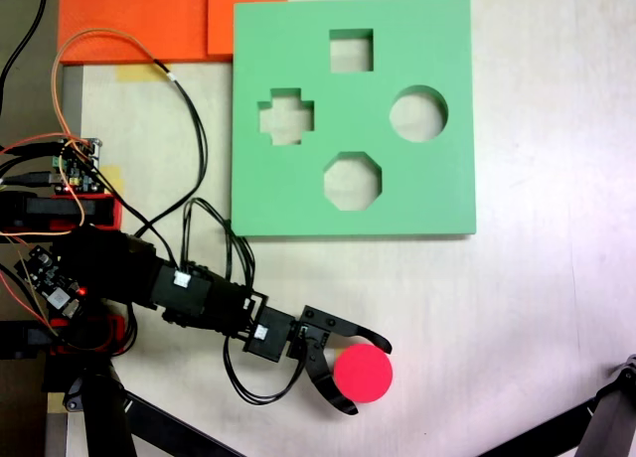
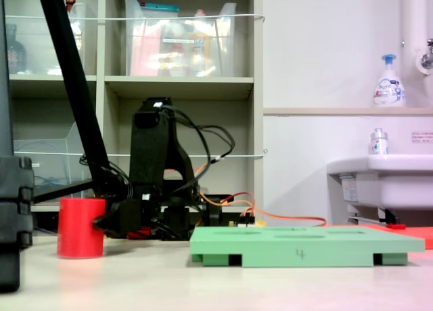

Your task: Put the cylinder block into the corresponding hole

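The red cylinder block [image 1: 364, 372] stands upright on the pale tabletop, below the green foam board [image 1: 298, 194] and apart from it. My gripper [image 1: 367, 378] reaches in from the first exterior view's left, open. Its two curved black fingers straddle the cylinder's near half, one above it and one below. The round hole [image 1: 417, 113] is on the board's right side, between the square cutout [image 1: 351, 51] and the octagonal cutout [image 1: 352, 180]. In the second exterior view the cylinder [image 2: 80, 228] rests on the table at the left, with the board [image 2: 304, 247] lying flat at the right.
A cross-shaped cutout [image 1: 286, 116] is on the board's left. Orange sheets [image 1: 139, 20] lie at the top left. A circuit board [image 1: 78, 165] and loose cables [image 1: 189, 129] sit by the arm's base. Black stand legs [image 1: 149, 422] cross the bottom corners.
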Robot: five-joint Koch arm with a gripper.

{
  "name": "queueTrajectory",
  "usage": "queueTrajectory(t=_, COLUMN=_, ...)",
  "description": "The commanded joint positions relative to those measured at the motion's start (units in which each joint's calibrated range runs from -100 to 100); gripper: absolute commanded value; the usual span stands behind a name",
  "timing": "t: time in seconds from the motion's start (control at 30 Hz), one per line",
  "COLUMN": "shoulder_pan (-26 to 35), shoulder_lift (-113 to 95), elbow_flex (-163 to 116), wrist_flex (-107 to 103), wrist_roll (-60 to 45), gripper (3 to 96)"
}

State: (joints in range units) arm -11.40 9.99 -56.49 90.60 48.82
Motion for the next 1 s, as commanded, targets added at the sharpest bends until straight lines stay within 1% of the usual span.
queueTrajectory(t=0.03, shoulder_pan=0.05, shoulder_lift=-1.05, elbow_flex=2.15, wrist_flex=4.78, wrist_roll=0.24, gripper=37.5)
queueTrajectory(t=0.17, shoulder_pan=0.15, shoulder_lift=-6.91, elbow_flex=1.76, wrist_flex=1.89, wrist_roll=0.15, gripper=29.1)
queueTrajectory(t=0.2, shoulder_pan=0.29, shoulder_lift=-9.29, elbow_flex=1.56, wrist_flex=0.64, wrist_roll=0.05, gripper=28.9)
queueTrajectory(t=0.27, shoulder_pan=0.68, shoulder_lift=-15.15, elbow_flex=1.36, wrist_flex=-2.35, wrist_roll=-0.1, gripper=27.0)
queueTrajectory(t=0.33, shoulder_pan=1.07, shoulder_lift=-23.53, elbow_flex=1.16, wrist_flex=-7.26, wrist_roll=-0.73, gripper=21.7)
queueTrajectory(t=0.47, shoulder_pan=3.08, shoulder_lift=-37.22, elbow_flex=2.55, wrist_flex=-17.95, wrist_roll=-0.93, gripper=21.3)
queueTrajectory(t=0.6, shoulder_pan=6.64, shoulder_lift=-47.0, elbow_flex=7.84, wrist_flex=-28.16, wrist_roll=-0.98, gripper=21.5)
queueTrajectory(t=0.8, shoulder_pan=13.92, shoulder_lift=-48.11, elbow_flex=15.42, wrist_flex=-36.15, wrist_roll=-1.03, gripper=21.6)
queueTrajectory(t=0.83, shoulder_pan=15.82, shoulder_lift=-46.86, elbow_flex=17.11, wrist_flex=-37.5, wrist_roll=-1.03, gripper=21.6)
queueTrajectory(t=1.0, shoulder_pan=21.44, shoulder_lift=-37.78, elbow_flex=21.9, wrist_flex=-37.79, wrist_roll=-1.03, gripper=21.7)
